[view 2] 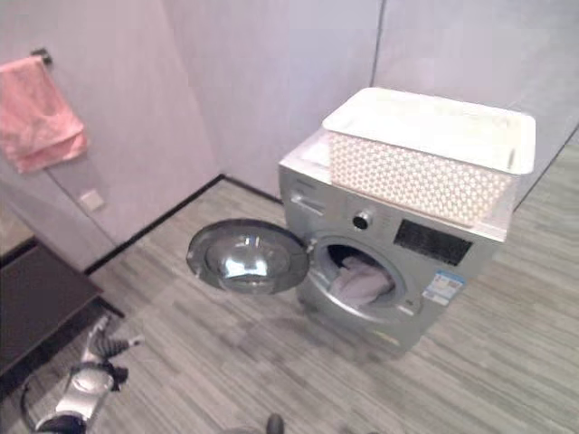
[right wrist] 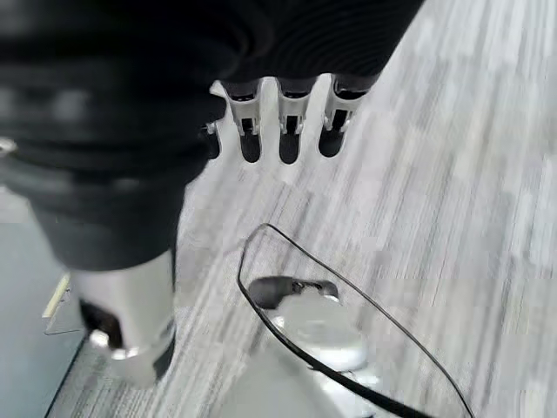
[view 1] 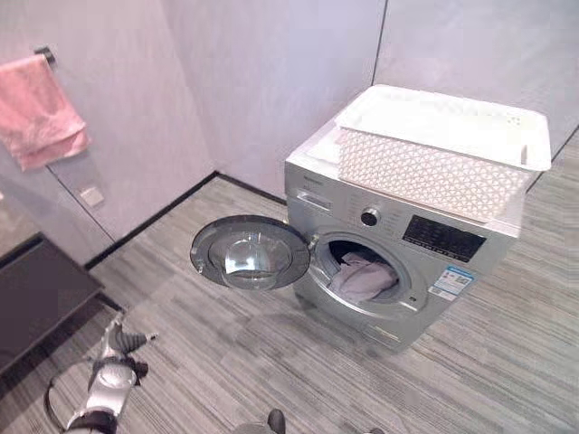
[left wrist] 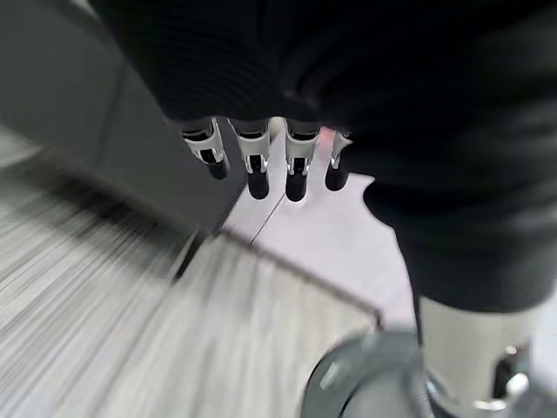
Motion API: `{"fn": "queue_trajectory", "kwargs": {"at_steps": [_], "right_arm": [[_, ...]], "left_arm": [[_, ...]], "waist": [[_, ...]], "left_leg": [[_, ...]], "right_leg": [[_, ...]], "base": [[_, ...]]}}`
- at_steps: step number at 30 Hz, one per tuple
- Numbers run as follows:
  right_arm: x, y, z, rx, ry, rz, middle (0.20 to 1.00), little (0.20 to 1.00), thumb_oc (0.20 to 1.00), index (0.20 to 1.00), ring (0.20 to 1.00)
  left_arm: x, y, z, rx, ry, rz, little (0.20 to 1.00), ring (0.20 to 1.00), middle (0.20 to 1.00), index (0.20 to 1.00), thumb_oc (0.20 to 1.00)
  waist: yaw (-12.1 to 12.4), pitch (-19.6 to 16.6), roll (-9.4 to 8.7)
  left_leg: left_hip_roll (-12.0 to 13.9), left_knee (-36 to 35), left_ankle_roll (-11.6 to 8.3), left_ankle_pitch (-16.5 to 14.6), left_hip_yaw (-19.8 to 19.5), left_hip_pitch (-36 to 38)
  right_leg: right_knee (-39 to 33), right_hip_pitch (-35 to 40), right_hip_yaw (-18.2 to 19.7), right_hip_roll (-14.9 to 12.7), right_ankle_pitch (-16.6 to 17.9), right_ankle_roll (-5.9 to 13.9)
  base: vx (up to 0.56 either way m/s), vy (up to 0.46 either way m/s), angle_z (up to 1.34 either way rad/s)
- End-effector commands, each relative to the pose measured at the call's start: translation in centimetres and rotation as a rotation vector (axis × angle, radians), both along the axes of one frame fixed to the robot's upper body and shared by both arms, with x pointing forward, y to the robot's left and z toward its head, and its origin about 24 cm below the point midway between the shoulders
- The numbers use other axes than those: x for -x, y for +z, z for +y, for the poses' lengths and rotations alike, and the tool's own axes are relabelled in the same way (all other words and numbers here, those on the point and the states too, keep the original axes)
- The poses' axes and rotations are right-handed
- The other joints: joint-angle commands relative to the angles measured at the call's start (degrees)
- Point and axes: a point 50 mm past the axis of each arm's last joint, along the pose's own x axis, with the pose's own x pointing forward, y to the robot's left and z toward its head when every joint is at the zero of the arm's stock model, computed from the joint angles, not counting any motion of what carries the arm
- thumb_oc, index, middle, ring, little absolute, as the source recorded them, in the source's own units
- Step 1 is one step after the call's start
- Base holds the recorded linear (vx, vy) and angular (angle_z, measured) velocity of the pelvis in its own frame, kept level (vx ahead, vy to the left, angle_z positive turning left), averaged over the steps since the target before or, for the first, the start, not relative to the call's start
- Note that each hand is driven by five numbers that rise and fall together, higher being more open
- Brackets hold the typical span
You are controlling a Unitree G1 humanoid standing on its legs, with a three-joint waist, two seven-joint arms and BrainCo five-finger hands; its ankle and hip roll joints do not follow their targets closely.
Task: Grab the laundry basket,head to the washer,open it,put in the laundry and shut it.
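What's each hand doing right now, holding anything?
Left hand: open, fingers relaxed, holding nothing, low over the floor.
Right hand: open, fingers relaxed, holding nothing, above the floor.

White lattice laundry basket atop silver washer (door open, laundry inside)

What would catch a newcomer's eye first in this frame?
The silver washer near the wall, its round door swung wide open toward the robot's left and pale laundry bunched in the drum. A white lattice laundry basket sits on top of it. A pink towel hangs on the wall at far left.
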Motion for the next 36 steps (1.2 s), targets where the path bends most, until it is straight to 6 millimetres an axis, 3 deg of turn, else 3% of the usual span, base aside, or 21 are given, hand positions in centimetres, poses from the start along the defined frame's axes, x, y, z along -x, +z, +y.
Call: {"fn": "queue_trajectory", "kwargs": {"at_steps": [1, 3, 4, 5, 6, 8, 9, 11, 13, 16, 18, 21, 24, 27, 29, 30, 31, 33, 36], "right_arm": [[-3.0, 0.5, -0.4, 0.012, 0.03, -0.064, 1.0, 1.0, 1.0, 1.0, 1.0], [-4.0, 0.4, 0.2, 0.002, 0.077, -0.077, 1.0, 1.0, 1.0, 1.0, 1.0], [-4.9, 0.5, 0.4, 0.003, 0.098, -0.102, 1.0, 1.0, 1.0, 1.0, 1.0], [-5.5, 0.4, 0.9, -0.006, 0.111, -0.121, 1.0, 1.0, 1.0, 1.0, 1.0], [-6.0, 0.3, 1.6, -0.024, 0.13, -0.14, 1.0, 1.0, 1.0, 1.0, 1.0], [-6.5, 0.0, 2.8, -0.055, 0.167, -0.165, 1.0, 1.0, 1.0, 1.0, 1.0], [-6.4, -0.1, 3.2, -0.065, 0.175, -0.169, 1.0, 1.0, 1.0, 1.0, 1.0], [-5.9, -0.4, 4.1, -0.087, 0.196, -0.159, 1.0, 1.0, 1.0, 1.0, 1.0], [-6.2, -0.5, 4.9, -0.114, 0.243, -0.187, 1.0, 1.0, 1.0, 1.0, 1.0], [-6.1, -0.5, 5.2, -0.127, 0.324, -0.187, 1.0, 1.0, 1.0, 1.0, 1.0], [-5.7, -0.4, 4.7, -0.112, 0.361, -0.163, 1.0, 1.0, 1.0, 1.0, 1.0], [-5.6, -0.3, 3.8, -0.077, 0.367, -0.14, 1.0, 1.0, 1.0, 1.0, 1.0], [-5.9, -0.1, 3.5, -0.064, 0.342, -0.151, 1.0, 1.0, 1.0, 1.0, 1.0], [-6.4, 0.2, 2.9, -0.045, 0.333, -0.177, 1.0, 1.0, 1.0, 1.0, 1.0], [-6.2, 0.2, 2.9, -0.04, 0.33, -0.174, 1.0, 1.0, 1.0, 1.0, 1.0], [-5.6, 0.2, 2.4, -0.034, 0.308, -0.161, 1.0, 1.0, 1.0, 1.0, 1.0], [-5.5, 0.2, 2.4, -0.035, 0.307, -0.161, 1.0, 1.0, 1.0, 1.0, 1.0], [-6.1, 0.3, 2.5, -0.044, 0.345, -0.169, 1.0, 1.0, 1.0, 1.0, 1.0], [-9.1, 1.0, 3.1, -0.036, 0.404, -0.252, 1.0, 1.0, 1.0, 1.0, 1.0]], "left_arm": [[-2.2, 4.8, 2.6, -0.14, 0.034, -0.149, 1.0, 1.0, 1.0, 1.0, 1.0], [-2.6, 5.9, 3.3, -0.178, 0.037, -0.162, 1.0, 1.0, 1.0, 1.0, 1.0], [-2.8, 6.2, 3.5, -0.177, 0.049, -0.163, 1.0, 1.0, 1.0, 1.0, 1.0], [-3.3, 6.6, 3.5, -0.176, 0.05, -0.175, 1.0, 1.0, 1.0, 1.0, 1.0], [-3.8, 7.0, 3.5, -0.17, 0.049, -0.182, 1.0, 1.0, 1.0, 1.0, 1.0], [-5.0, 7.6, 2.5, -0.155, 0.02, -0.221, 1.0, 1.0, 1.0, 1.0, 1.0], [-5.3, 7.8, 2.2, -0.144, 0.014, -0.238, 1.0, 1.0, 1.0, 1.0, 1.0], [-5.9, 7.9, 1.7, -0.131, -0.007, -0.243, 1.0, 1.0, 1.0, 1.0, 1.0], [-6.7, 8.3, 1.3, -0.153, -0.033, -0.244, 1.0, 1.0, 1.0, 1.0, 1.0], [-8.8, 9.9, -0.1, -0.15, -0.085, -0.295, 1.0, 1.0, 1.0, 1.0, 1.0], [-9.9, 11.2, -0.4, -0.2, -0.114, -0.294, 1.0, 1.0, 1.0, 1.0, 1.0], [-11.1, 13.6, -0.1, -0.27, -0.129, -0.314, 1.0, 1.0, 1.0, 1.0, 1.0], [-11.2, 15.0, 0.9, -0.329, -0.113, -0.302, 1.0, 1.0, 1.0, 1.0, 1.0], [-11.5, 15.0, 0.8, -0.32, -0.101, -0.297, 1.0, 1.0, 1.0, 1.0, 1.0], [-11.3, 14.4, 0.9, -0.314, -0.086, -0.276, 1.0, 1.0, 1.0, 1.0, 1.0], [-12.2, 14.7, 0.0, -0.323, -0.105, -0.279, 1.0, 1.0, 1.0, 1.0, 1.0], [-12.2, 14.7, 0.0, -0.323, -0.106, -0.279, 1.0, 1.0, 1.0, 1.0, 1.0], [-12.6, 16.2, 0.3, -0.386, -0.112, -0.27, 1.0, 1.0, 1.0, 1.0, 1.0], [-13.4, 20.3, 0.9, -0.411, -0.065, -0.355, 1.0, 1.0, 1.0, 1.0, 1.0]], "waist": [[-1.04, 1.37, -0.8], [-0.45, 1.03, -0.31], [-0.47, 1.1, 0.06], [-0.74, 1.58, 0.63], [-1.21, 1.67, 1.12], [-1.63, 2.23, 1.01], [-1.65, 2.31, 0.51], [-1.23, 2.16, -0.96], [-1.7, 2.52, -2.39], [-1.9, 4.23, -3.59], [-2.48, 4.97, -3.84], [-2.96, 5.16, -3.83], [-2.68, 5.04, -3.54], [-3.56, 5.29, -2.56], [-3.52, 5.07, -1.99], [-4.86, 4.46, -1.0], [-4.79, 4.51, -1.06], [-4.86, 4.33, -0.98], [-5.23, 6.37, -2.74]], "left_leg": [[5.1, 5.56, -1.63, -8.45, -2.47, -1.67], [5.24, 1.22, -1.07, -6.99, -0.74, 1.12], [5.27, -0.29, -0.63, -6.28, -0.24, 1.77], [5.69, -1.7, -0.32, -5.26, 0.49, 2.52], [6.0, -2.93, -0.03, -4.18, 0.8, 2.94], [5.97, -4.44, 0.17, -2.21, -0.02, 3.63], [5.64, -5.1, -0.04, -1.61, -0.27, 3.88], [4.43, -6.58, -0.21, -0.8, -1.14, 4.38], [4.21, -5.54, -0.63, -0.56, -2.12, 2.96], [3.74, 1.29, -1.86, -2.06, -3.25, -0.97], [4.72, 4.2, -2.65, -2.18, -4.89, -2.9], [10.36, 2.12, -4.46, 2.31, -6.96, -5.3], [14.88, -7.65, -5.12, 5.4, -12.14, -4.8], [17.77, -9.63, -5.9, 6.58, -8.16, -4.75], [17.34, -9.15, -6.48, 6.97, -8.01, -4.06], [15.96, -7.34, -7.07, 7.83, -5.33, -4.68], [15.92, -7.34, -7.05, 7.8, -5.26, -4.59], [13.49, -5.61, -6.24, 6.14, -4.51, -4.96], [12.32, -2.7, -5.02, 4.4, -1.7, -7.73]], "right_leg": [[-2.07, 2.63, 3.72, -5.16, 14.12, 3.99], [-3.28, 1.57, 1.63, -5.07, 15.48, 3.99], [-1.94, 0.29, -0.17, -4.51, 14.41, 3.83], [0.45, -0.19, -1.73, -2.84, 11.36, 3.11], [3.23, -0.8, -1.94, 0.23, 5.65, 1.75], [7.55, -1.03, 1.0, 8.18, -2.98, -0.24], [7.87, -0.79, 2.49, 10.57, -5.02, -0.71], [7.11, 0.28, 5.41, 14.09, -7.93, -3.96], [7.67, -0.6, 9.88, 17.35, -8.64, -5.62], [7.59, -1.12, 7.17, 17.38, -8.19, -6.97], [7.48, -0.88, 6.03, 17.57, -8.65, -7.42], [7.81, -0.77, 4.99, 17.08, -9.54, -6.89], [8.76, -0.29, 7.19, 17.48, -11.78, -6.6], [9.18, 0.53, 8.02, 16.0, -12.22, -5.67], [8.11, 2.23, 8.35, 15.3, -12.28, -5.07], [6.69, 3.91, 8.98, 12.82, -11.21, -3.67], [6.62, 4.0, 9.02, 12.76, -11.19, -3.64], [5.17, 3.04, 11.44, 9.59, -9.08, -1.77], [4.54, -1.33, 14.32, 7.3, -5.27, 0.21]], "base": [[0.01, 0.126, -0.43], [0.0, 0.103, -0.6], [-0.05, 0.108, -0.95], [-0.05, 0.121, -1.01], [-0.03, 0.089, -0.72], [-0.01, 0.001, -0.11], [-0.01, -0.061, 0.2], [0.02, -0.09, 0.4], [-0.03, -0.142, 0.72], [-0.1, -0.137, 0.66], [-0.05, -0.078, 0.8], [0.04, 0.038, 0.41], [0.17, 0.154, 0.27], [0.19, 0.24, -0.15], [0.3, 0.315, -0.39], [0.36, 0.4, -0.34], [0.36, 0.538, -0.11], [0.16, 0.42, -0.22], [-0.04, 0.276, -0.84]]}}
